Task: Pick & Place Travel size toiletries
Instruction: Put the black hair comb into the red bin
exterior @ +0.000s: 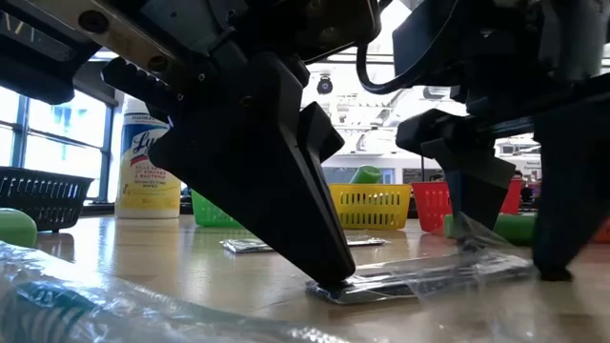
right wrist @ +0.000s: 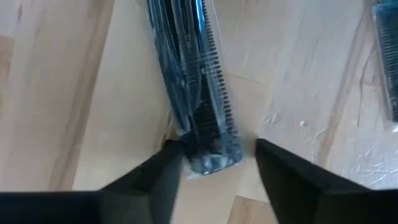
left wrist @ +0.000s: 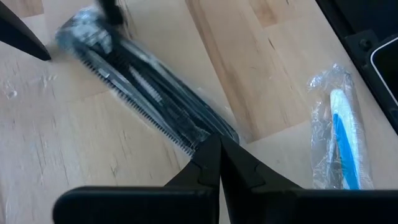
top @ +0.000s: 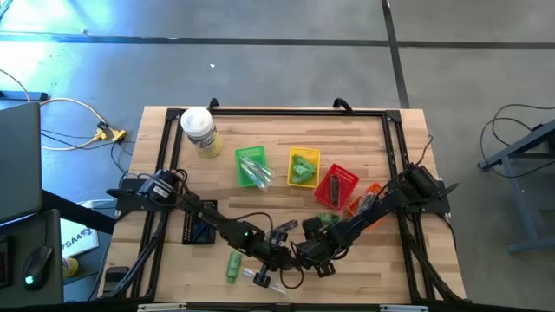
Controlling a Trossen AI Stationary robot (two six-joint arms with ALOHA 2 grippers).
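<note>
While both tools meet at the table's (top: pixel 364 130) near edge, one wrapped comb (right wrist: pixel 193 81) lies flat between them.
Clenched left tool (left wrist: pixel 219 155) pins one end; right tool (right wrist: pixel 214 163), released, straddles the other, in line with the long axis.

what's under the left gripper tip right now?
The shut left gripper presses its tip on one end of a black comb in a clear wrapper, lying flat on the table. The open right gripper straddles the other end. The part under the tip is hidden.
</note>
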